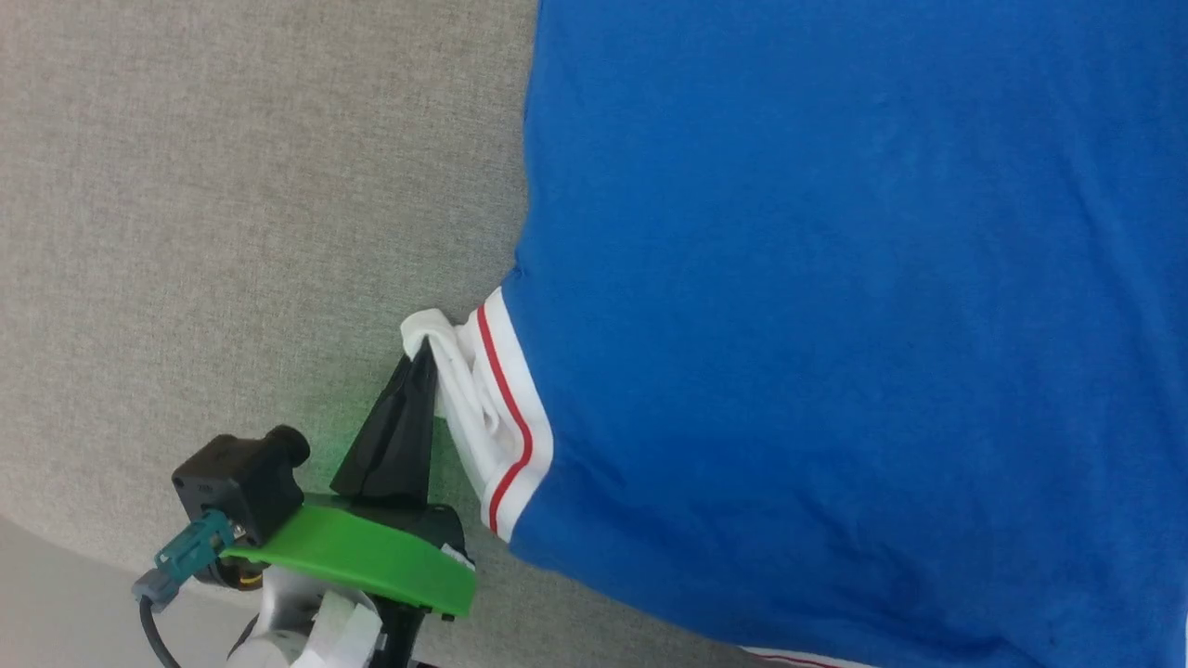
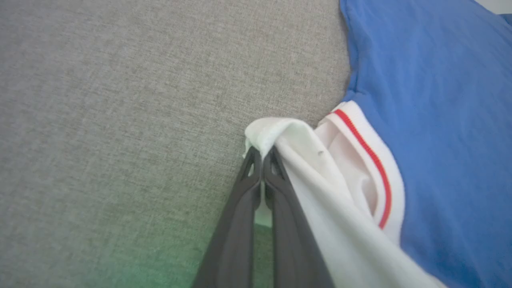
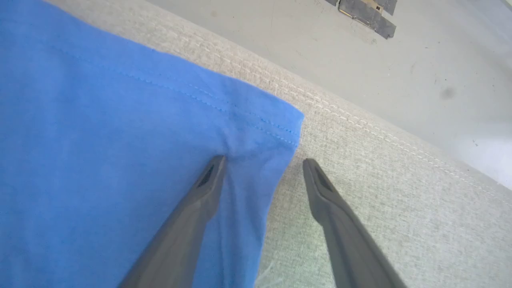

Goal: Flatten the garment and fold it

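Note:
The garment (image 1: pixel 835 325), a bright blue jersey shirt, lies spread over the right of the head view on a grey fabric surface. Its white, red-striped sleeve (image 1: pixel 492 399) is bunched at its left edge. My left gripper (image 1: pixel 422 357) is shut on the white tip of that sleeve (image 2: pixel 272 134), fingers pressed together. In the right wrist view my right gripper (image 3: pixel 264 164) stands open at a blue corner of the garment (image 3: pixel 256 128); one finger rests on the blue cloth, the other on the bare surface beside it.
The grey woven surface (image 1: pixel 232 232) reaches left of the garment, and its front edge (image 1: pixel 56 543) runs across the lower left. Beyond the stitched edge (image 3: pixel 360 116) lies pale floor with a dark patch (image 3: pixel 366 14).

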Motion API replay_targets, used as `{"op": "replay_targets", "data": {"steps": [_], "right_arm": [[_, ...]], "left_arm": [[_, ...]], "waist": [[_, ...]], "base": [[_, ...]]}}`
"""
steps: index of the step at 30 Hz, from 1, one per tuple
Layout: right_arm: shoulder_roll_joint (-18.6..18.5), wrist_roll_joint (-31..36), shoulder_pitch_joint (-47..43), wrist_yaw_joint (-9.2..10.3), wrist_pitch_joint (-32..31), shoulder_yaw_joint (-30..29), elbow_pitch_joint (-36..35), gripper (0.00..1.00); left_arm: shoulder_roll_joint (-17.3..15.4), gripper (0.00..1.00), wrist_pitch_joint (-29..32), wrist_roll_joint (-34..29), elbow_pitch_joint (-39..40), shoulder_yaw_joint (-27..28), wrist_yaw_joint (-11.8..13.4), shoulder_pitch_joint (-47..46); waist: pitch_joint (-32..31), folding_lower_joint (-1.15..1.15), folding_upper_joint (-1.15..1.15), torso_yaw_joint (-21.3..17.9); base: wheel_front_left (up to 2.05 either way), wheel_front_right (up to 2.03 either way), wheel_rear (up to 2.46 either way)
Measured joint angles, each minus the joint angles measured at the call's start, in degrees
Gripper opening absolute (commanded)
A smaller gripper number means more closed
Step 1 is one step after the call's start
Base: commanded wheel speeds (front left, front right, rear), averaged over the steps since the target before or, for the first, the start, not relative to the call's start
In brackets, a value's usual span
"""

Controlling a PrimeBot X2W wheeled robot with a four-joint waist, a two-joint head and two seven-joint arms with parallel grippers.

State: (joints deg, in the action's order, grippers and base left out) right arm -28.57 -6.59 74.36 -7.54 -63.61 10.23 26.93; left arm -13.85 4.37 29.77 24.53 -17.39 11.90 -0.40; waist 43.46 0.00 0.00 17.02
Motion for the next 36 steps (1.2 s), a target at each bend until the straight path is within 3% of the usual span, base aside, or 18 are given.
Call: {"op": "replay_targets", "data": {"steps": [1,2,3,9,21,26,36], "right_arm": [[-0.2,-0.4,0.2,0.00,-0.6,0.0,0.0,1.00],[-0.3,-0.8,0.4,0.00,-1.3,0.0,0.0,0.27],[-0.4,-1.0,0.5,0.00,-1.9,0.0,0.0,0.00],[0.0,-1.0,-0.3,-0.02,-2.6,-0.9,0.1,0.00],[3.0,-4.1,-5.6,-0.02,8.2,-4.5,1.1,0.00],[1.9,-8.4,-12.9,-0.02,10.4,-4.0,-0.3,0.00],[1.0,-15.4,-36.4,-0.02,11.7,-7.5,-10.5,0.00]], "left_arm": [[0.0,0.00,0.0,0.0,0.0,0.0,0.0,0.0],[0.0,0.00,0.0,0.0,-0.1,0.0,-0.1,-0.1],[0.0,0.00,0.0,0.0,-0.1,-0.1,-0.1,-0.2],[0.0,0.00,0.0,0.1,-1.7,0.0,-0.3,-0.6],[-1.5,0.00,1.3,0.7,-8.8,1.3,-0.7,-2.2],[-1.7,0.00,2.0,1.3,-10.3,1.8,0.1,-1.2],[-2.3,0.00,3.3,2.2,-11.3,2.5,2.2,4.3]], "waist": [[0.1,0.00,0.00,0.1],[0.0,0.00,0.00,0.1],[0.0,0.00,0.00,0.0],[-1.3,0.00,0.00,-0.5],[-9.9,0.00,0.00,-3.5],[-15.3,0.00,0.00,-5.6],[-26.1,0.00,0.00,-11.0]], "base": [[0.00,0.00,0.00],[0.00,0.00,0.00],[0.00,0.00,0.00],[0.00,0.00,0.00],[0.00,0.00,0.00],[0.00,0.00,0.00],[0.00,0.00,0.00]]}}
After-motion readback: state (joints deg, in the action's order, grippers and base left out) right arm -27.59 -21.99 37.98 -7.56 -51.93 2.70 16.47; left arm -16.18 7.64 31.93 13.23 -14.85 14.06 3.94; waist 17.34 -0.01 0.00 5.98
